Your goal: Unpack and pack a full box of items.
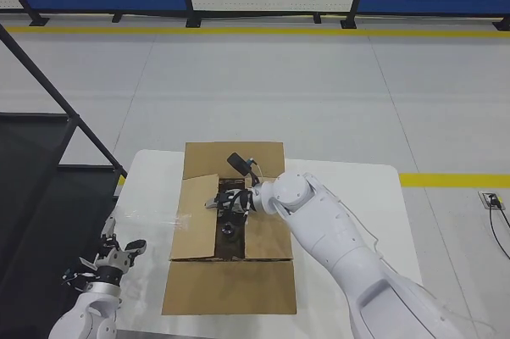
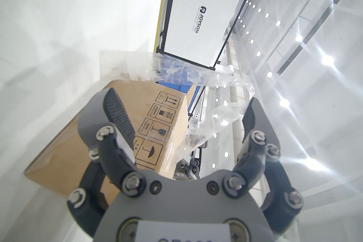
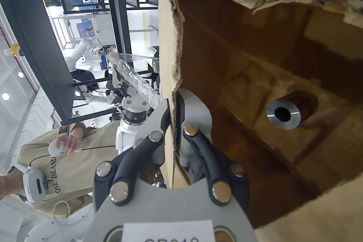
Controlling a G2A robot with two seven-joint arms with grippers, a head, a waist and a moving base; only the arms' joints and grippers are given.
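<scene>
Lower left in the top view, the left gripper point(image 1: 111, 258) sits by the table point(image 1: 357, 195) edge, its 2 fingers spread wide, with clear film point(image 2: 170, 70) close to their tips. At centre stands the box point(image 1: 230, 288), flaps out. The right gripper point(image 3: 181, 112) is pinched narrow on an inner flap point(image 3: 167, 41). A metal cylinder point(image 3: 292, 109) lies inside the box

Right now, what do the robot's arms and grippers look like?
Both arms are glossy white with rounded shells; see the right arm and left arm. The left gripper and right gripper match: a grey metal base with a white label, black linkage fingers joined by silver bolts. The left's pads are black and ribbed.
</scene>
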